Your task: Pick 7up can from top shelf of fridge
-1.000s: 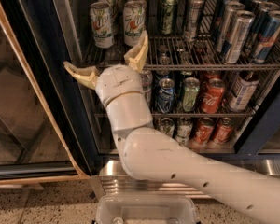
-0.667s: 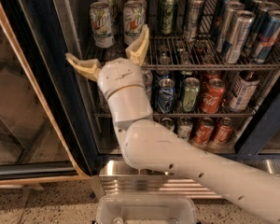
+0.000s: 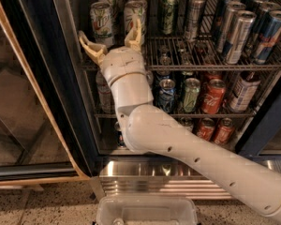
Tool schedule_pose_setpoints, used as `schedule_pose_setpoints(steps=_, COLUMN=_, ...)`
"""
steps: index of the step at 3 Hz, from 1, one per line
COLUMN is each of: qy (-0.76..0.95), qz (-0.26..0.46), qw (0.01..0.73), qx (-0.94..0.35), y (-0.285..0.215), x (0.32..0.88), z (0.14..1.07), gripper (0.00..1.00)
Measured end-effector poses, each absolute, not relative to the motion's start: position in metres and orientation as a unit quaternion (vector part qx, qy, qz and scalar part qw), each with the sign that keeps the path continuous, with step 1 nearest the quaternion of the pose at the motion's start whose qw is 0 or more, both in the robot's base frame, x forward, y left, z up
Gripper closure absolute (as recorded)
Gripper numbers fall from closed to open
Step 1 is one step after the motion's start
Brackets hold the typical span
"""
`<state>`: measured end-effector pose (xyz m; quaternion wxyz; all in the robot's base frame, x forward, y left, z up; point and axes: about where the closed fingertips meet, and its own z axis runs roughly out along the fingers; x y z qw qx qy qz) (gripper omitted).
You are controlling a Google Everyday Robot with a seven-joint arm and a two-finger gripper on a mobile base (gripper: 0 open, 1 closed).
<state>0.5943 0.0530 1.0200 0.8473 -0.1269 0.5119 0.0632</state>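
The fridge [image 3: 47, 74] stands open in front of me. Its top shelf [image 3: 210, 65] holds two white-silver 7up cans at the front left: one [image 3: 101, 22] on the far left and a second [image 3: 131, 11] beside it. My gripper [image 3: 109, 28] is open at the shelf's front edge. Its cream fingers [image 3: 90, 47] reach up on either side of the left 7up can without touching it. The right finger overlaps the lower part of the second can. My white arm hides the shelf's left front edge and part of the rack below.
Green cans [image 3: 167, 11], silver cans [image 3: 193, 15] and blue-silver cans [image 3: 267, 34] fill the rest of the top shelf. The lower rack holds a Coca-Cola can [image 3: 211, 96] among others. The glass door [image 3: 18, 107] stands open on the left. A ribbed steel base panel [image 3: 131, 172] and a clear tray [image 3: 145, 212] lie below.
My gripper has risen and moved in toward the left 7up can, so its open fingers now flank the can instead of sitting lower, around the shelf edge.
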Motion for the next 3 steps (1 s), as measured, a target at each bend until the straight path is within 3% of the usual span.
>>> schedule_pose_setpoints(steps=1, qy=0.527, qz=0.054, qw=0.837, qx=-0.136, y=0.053, x=0.591, z=1.027, gripper=0.18)
schedule_pose_setpoints(steps=2, qy=0.555, qz=0.08, qw=0.817, qx=-0.131, y=0.059, x=0.595, z=1.013, gripper=0.01)
schedule_pose_setpoints(steps=3, qy=0.555, qz=0.08, qw=0.817, qx=-0.131, y=0.059, x=0.595, z=1.013, gripper=0.0)
